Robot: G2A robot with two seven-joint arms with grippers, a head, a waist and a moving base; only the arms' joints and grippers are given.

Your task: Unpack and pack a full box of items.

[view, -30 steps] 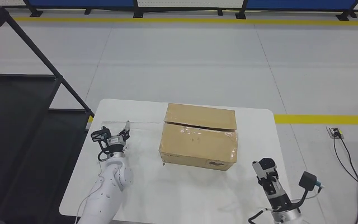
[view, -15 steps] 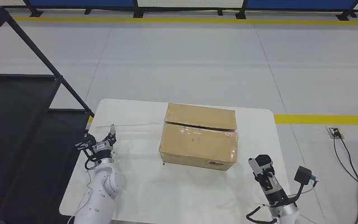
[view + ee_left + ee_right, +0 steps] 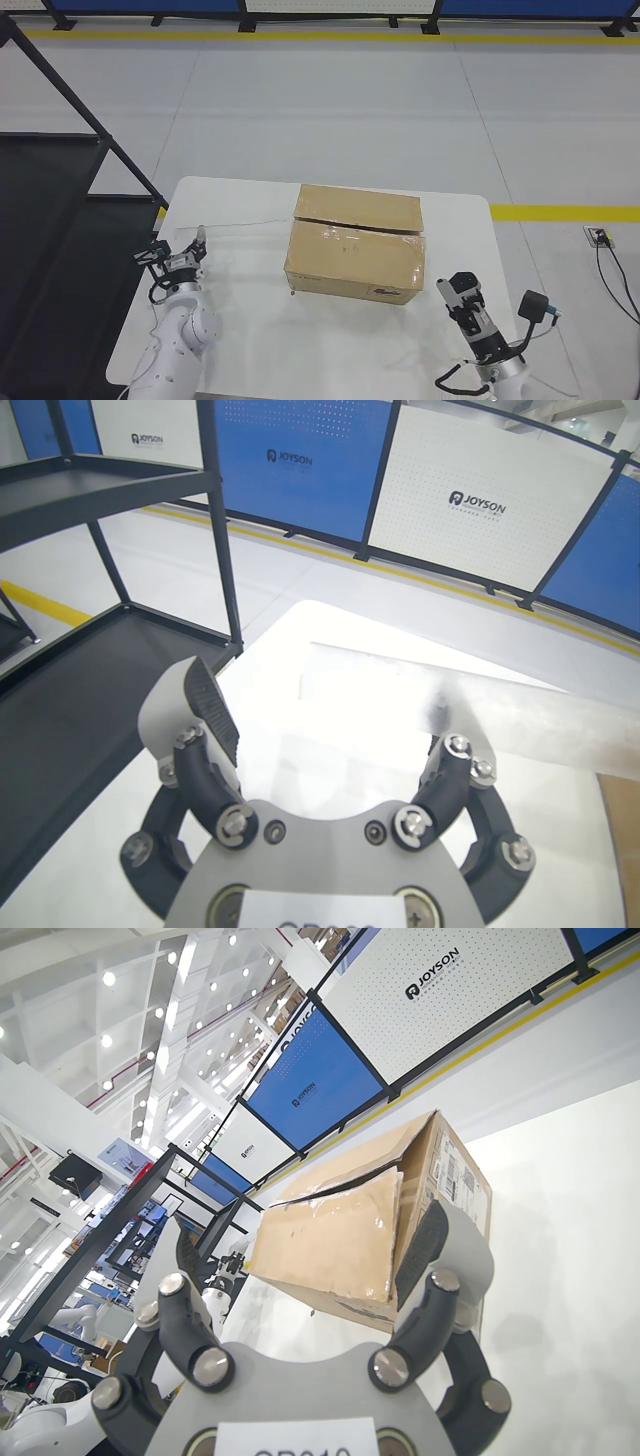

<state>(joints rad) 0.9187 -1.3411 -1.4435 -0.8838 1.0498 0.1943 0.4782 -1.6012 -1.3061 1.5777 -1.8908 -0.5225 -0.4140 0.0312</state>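
Two grippers, both empty, jaws spread wide, the left one touching a strip of clear film that runs to the box. Left to right:

Black shelf rack (image 3: 60,230) stands beside the table's (image 3: 330,340) left edge and isn't involved.

Left gripper (image 3: 320,695) is over the left part of the table, near that edge and well apart from the box (image 3: 355,245). Its fingers aim toward the table's far side, not at the box. The film's loose end lies between the pads.

Box sits mid-table toward the far edge, closed. Top flaps meet at a seam (image 3: 355,226) running along its length. Clear tape (image 3: 345,1223) looks wrinkled. The seam gapes toward the right end, where the far flap (image 3: 390,1148) is lifted a bit.

Right gripper (image 3: 307,1233) is near the table's right edge, close to the box's near right corner, no contact. It's pitched up, with the fingers pointing across at the box and that corner framed between them.

My read: unpacking not started, step in hand is opening the flaps. To do it well:
- Go for the lifted flap at the right end with the right gripper.
- Slip one finger under, pinch, and peel up along the seam.
- Turn the left arm toward the box and brace its left side so it doesn't slide.

Risk: the tape holds and the whole box lifts.
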